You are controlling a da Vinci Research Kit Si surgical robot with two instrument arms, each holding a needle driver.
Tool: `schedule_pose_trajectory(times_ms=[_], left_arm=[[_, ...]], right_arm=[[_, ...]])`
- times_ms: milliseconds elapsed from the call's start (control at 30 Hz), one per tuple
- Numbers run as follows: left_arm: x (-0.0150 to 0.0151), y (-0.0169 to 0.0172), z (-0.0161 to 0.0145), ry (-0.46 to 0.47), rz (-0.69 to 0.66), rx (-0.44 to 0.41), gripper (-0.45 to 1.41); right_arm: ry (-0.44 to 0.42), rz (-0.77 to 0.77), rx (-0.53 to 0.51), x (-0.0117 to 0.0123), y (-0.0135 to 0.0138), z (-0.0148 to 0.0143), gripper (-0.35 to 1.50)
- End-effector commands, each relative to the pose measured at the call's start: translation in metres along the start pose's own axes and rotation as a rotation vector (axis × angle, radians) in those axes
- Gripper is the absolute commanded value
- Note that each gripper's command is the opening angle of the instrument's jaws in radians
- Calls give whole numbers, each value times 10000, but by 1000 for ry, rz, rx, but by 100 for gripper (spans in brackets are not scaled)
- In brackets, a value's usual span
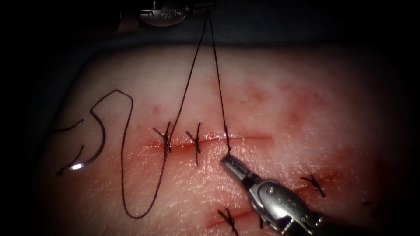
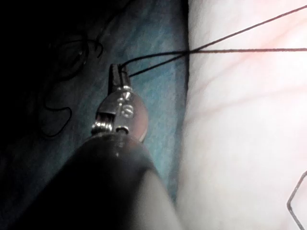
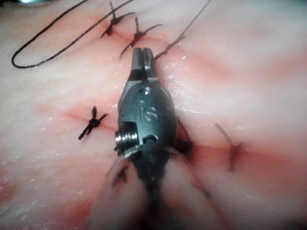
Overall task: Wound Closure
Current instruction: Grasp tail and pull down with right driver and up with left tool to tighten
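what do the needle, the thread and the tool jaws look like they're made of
Needle: thin polished metal, judging by the bright glint near its tip; it lies free on the tissue, left of the cut. Thread: dark matte strand, possibly braided. Right tool and left tool: shiny steel-like metal, both holding thread.

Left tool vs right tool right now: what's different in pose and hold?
The left arm's silver needle driver claw sits beyond the tissue's far edge, holding two strands of dark thread raised taut. The right arm's silver needle driver claw sits low at the cut, gripping the thread's short end. Both are shut on thread; the curved steel needle lies free on the pale tissue, left.
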Motion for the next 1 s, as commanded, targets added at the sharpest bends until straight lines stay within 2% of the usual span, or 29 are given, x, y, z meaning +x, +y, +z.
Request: schedule_pose_trajectory(times_ms=[33,100,233,433,533,700,733,767,800,833,867,900,933,1000], left_arm=[[-7,-9,12,7,-10,11,-45],[-22,-13,18,15,-50,37,-45],[-40,-16,24,31,-86,47,-45],[-43,-17,24,32,-92,52,-45],[-40,-14,21,32,-96,50,-45],[-21,0,6,68,-132,37,-45],[-15,5,2,75,-133,22,-45],[4,18,-9,90,-142,-28,-45],[12,24,-14,101,-146,-54,-45],[25,32,-22,120,-155,-89,-45],[35,39,-28,136,-171,-116,-45],[44,45,-35,155,-176,-143,-45],[57,53,-44,183,-190,-183,-45],[75,64,-57,213,-203,-247,-45]], right_arm=[[-4,-5,5,-7,-7,9,-35],[-30,-16,8,-11,-9,9,-35],[-27,-24,8,-16,-12,4,-35],[-65,-59,35,-26,-31,-13,-35],[-65,-64,50,-27,-41,-20,-35],[-64,-63,61,-23,-37,-15,-35],[-51,-53,68,-21,-35,-14,-35],[-31,-45,95,-17,-32,-11,-35],[-16,-39,121,-14,-30,-9,-18],[-8,-29,135,-11,-28,-7,19],[2,-24,144,-8,-27,-6,44],[9,-20,147,-5,-26,-5,79],[18,-14,153,-1,-23,-3,101],[24,-8,186,5,-19,-2,115]])
